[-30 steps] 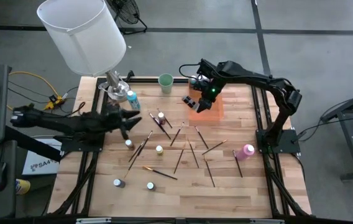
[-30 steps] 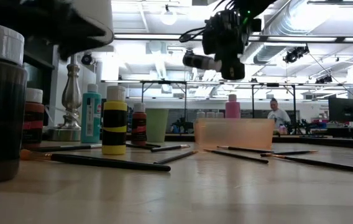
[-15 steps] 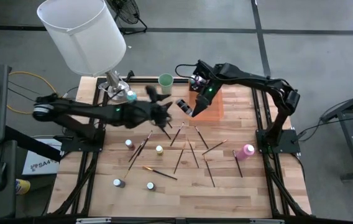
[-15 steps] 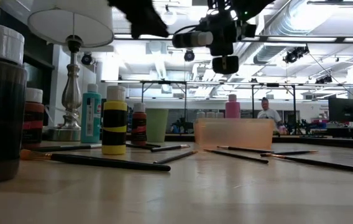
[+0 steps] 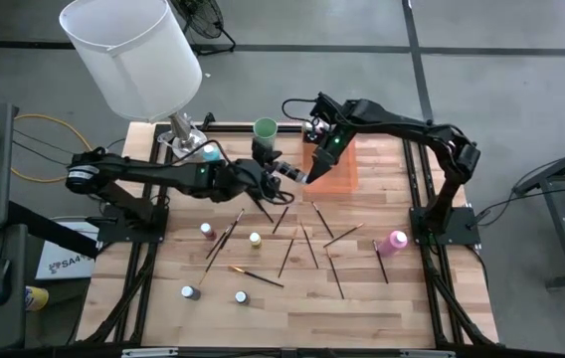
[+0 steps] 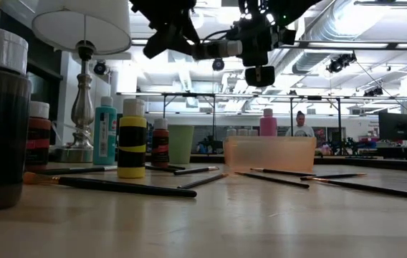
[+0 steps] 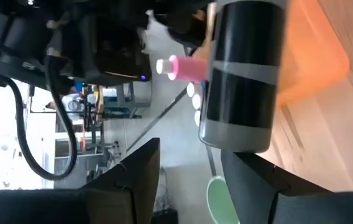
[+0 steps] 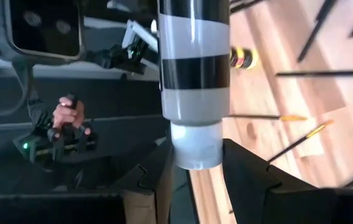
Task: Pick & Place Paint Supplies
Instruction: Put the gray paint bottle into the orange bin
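Bin (image 5: 334, 171): upper centre, some bottles at its back.
Left gripper (image 5: 281, 170): open, close to dark bottle (image 7: 242, 74).
Right gripper (image 5: 302, 174): grips same bottle.
Left: brushes (image 5: 245, 273), bottles (image 5: 255, 240) mid-table, most undone.

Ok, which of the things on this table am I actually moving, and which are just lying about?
Job:
- dark striped bottle in the right gripper
- yellow bottle
- teal bottle
- tall pink bottle
- scattered paintbrushes
- probably the orange bin

Lying about:
- white-shaded lamp
- green cup, as far as I can tell
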{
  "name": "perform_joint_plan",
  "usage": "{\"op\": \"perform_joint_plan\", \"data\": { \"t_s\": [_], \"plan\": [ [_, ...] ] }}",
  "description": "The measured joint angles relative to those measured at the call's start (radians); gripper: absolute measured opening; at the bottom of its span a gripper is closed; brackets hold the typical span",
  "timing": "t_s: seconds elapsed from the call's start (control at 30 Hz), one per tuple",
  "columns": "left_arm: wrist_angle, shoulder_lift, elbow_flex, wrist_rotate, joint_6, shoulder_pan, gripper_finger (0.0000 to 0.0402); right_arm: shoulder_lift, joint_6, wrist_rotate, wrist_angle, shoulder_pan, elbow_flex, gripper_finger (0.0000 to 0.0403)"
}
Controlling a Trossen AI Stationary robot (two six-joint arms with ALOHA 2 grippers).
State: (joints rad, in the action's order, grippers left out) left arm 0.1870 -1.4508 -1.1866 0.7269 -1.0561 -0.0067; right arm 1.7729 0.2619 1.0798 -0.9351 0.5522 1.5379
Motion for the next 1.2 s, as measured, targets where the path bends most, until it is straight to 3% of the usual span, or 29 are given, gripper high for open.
{"op": "perform_joint_plan", "data": {
  "t_s": [0.2,0.67,1.2],
  "plan": [
    [0.033,0.0,0.0,0.021,-0.013,0.0,0.0168,0.0,-0.001,-0.058,0.008,0.019,0.0,0.0112],
    [0.108,0.001,0.0,0.02,-0.042,-0.001,0.0168,0.0,0.004,-0.063,0.041,0.038,0.0,0.0112],
    [0.054,-0.007,0.0,0.013,-0.092,0.0,0.0168,0.0,0.041,-0.06,0.111,0.046,0.0,0.0112]
  ]
}}
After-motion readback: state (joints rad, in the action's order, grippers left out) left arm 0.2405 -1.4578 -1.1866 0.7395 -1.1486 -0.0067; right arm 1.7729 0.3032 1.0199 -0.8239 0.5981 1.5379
